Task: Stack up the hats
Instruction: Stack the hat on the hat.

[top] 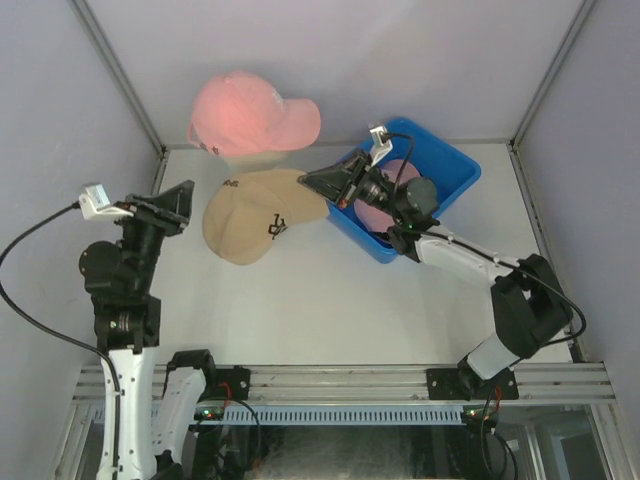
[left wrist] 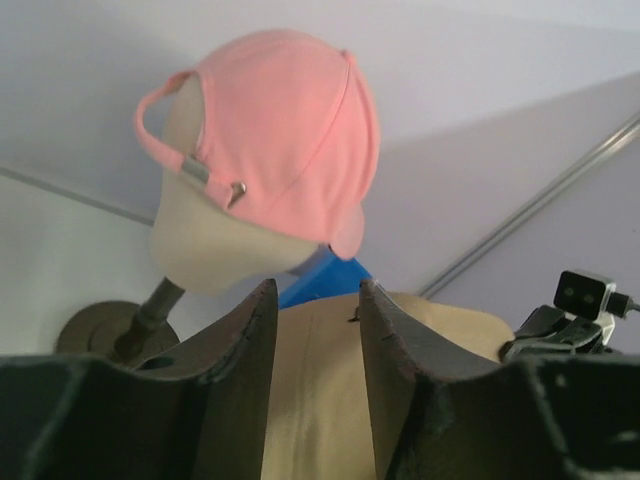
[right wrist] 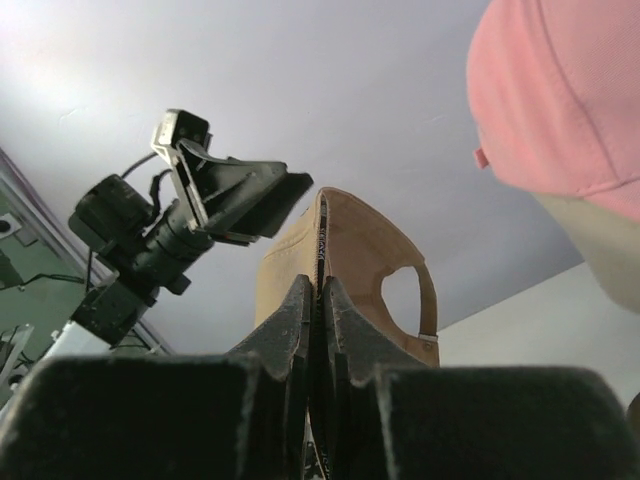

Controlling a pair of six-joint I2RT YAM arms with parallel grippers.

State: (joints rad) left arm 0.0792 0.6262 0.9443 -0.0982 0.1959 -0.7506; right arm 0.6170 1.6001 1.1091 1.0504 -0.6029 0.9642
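1. Fingers (left wrist: 255, 330) of the left gripper (top: 185, 193) stand apart and hold nothing. The gap between them is bare, and tan cloth shows through it from beyond the tips.
2. Up and ahead of those parted fingers, the pink hat (left wrist: 290, 130) sits on the mannequin head (left wrist: 200, 250). Its back strap and buckle face the left wrist camera, and the head's stem runs down to a brown base (left wrist: 90, 335) left of the left finger. From the right wrist, the same pink hat is high and to the right of the fingers there.
3. Between the two sets of fingers hangs the tan hat (top: 255, 225), in the air. Its crown is just past the left fingertips, and its far edge reaches the right ones.
4. On the right gripper (top: 305, 178), the fingers (right wrist: 295, 310) are pressed together on a thin edge of the tan hat. The hat rises straight above their tips, and its back opening and strap lie just right of them.
5. Behind the right fingers, under the wrist, is the blue bin (top: 450, 165). A pink shape (top: 375, 215) lies inside it, mostly hidden by the arm, so I cannot tell what it is.
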